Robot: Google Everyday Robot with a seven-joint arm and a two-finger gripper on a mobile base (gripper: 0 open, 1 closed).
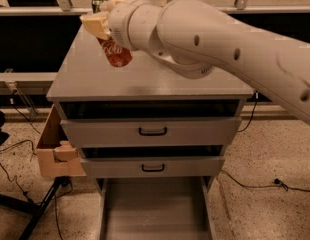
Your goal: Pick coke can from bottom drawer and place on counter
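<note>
– Red coke can [115, 53]: where is it found?

– It is held up over the rear left part of the counter [160, 81], clamped at its upper end by the gripper [101, 28]. No can is seen in the bottom drawer [155, 211], which is pulled out far below.

– Is the grip judged firm?

– The yellowish fingers [95, 24] are closed around the can's top, so it is taken as grasped. The base is not touching the grey surface.

– How is the can laid relative to the gripper?

– It hangs below and slightly to the right of the gripper. Its long axis is tilted, with the top up and to the left inside the grip and the base down and to the right, towards the counter.

– What is called for next, then?

– It is judged that the can must be brought upright and lowered until the base is seated flat, and only then released. If it is let go while tilted, a tip or a roll is to be expected.

– Is anything close by?

– A green can [98, 1] is seen just behind the gripper, at the back edge, so care is needed there.
</note>
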